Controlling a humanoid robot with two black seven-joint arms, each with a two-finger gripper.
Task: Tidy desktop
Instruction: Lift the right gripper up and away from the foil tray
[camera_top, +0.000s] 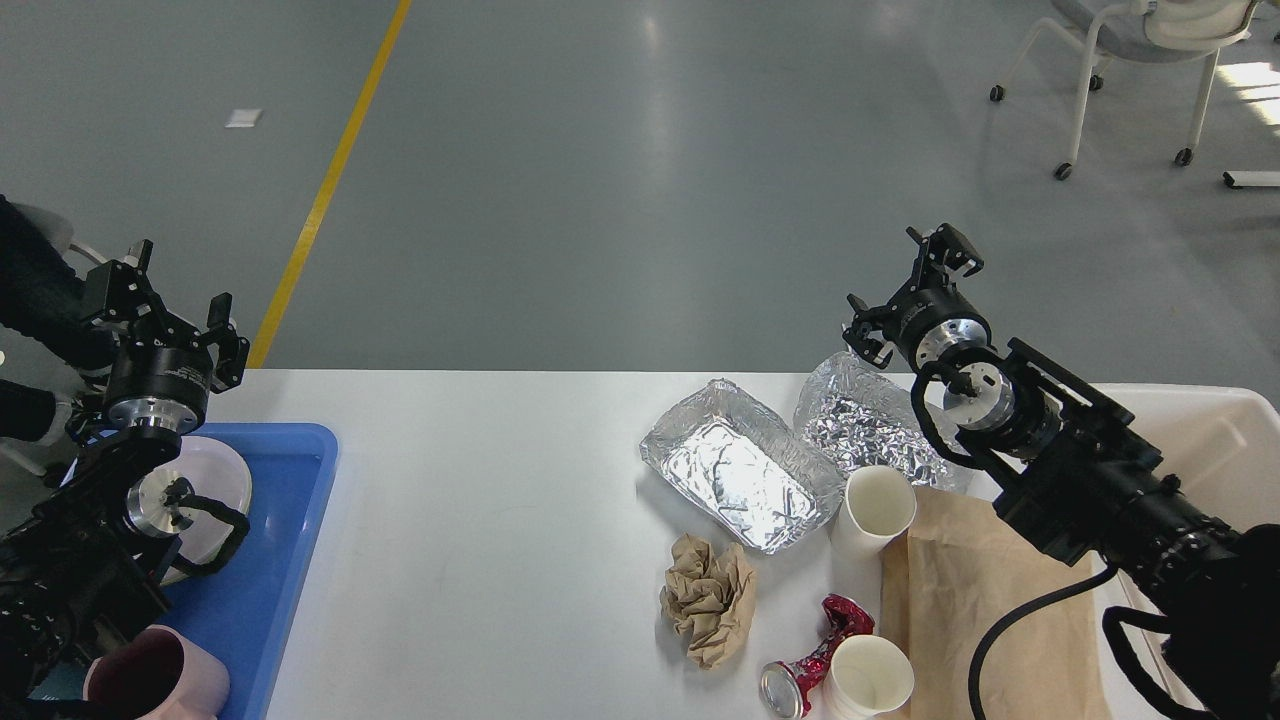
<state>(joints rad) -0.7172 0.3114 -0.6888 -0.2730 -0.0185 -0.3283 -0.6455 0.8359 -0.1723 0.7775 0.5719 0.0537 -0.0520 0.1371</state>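
The white desktop (500, 520) carries litter on its right half. There is a foil tray (740, 480), a crumpled foil sheet (865, 420) behind it, and a white paper cup (875, 510). In front lie a ball of brown paper (710, 595), a crushed red can (815, 655), a second white cup (870, 680) and a flat brown paper bag (985, 600). My right gripper (905, 295) hangs open above the table's far edge, its lower finger just over the foil sheet's top, holding nothing. My left gripper (175, 305) is open and empty past the far left corner.
A blue tray (290, 560) at the left edge holds a white plate (215, 475) and a pink mug (160, 680). A cream bin (1200, 430) stands off the table's right end. My right forearm crosses above the bag and the bin's near side.
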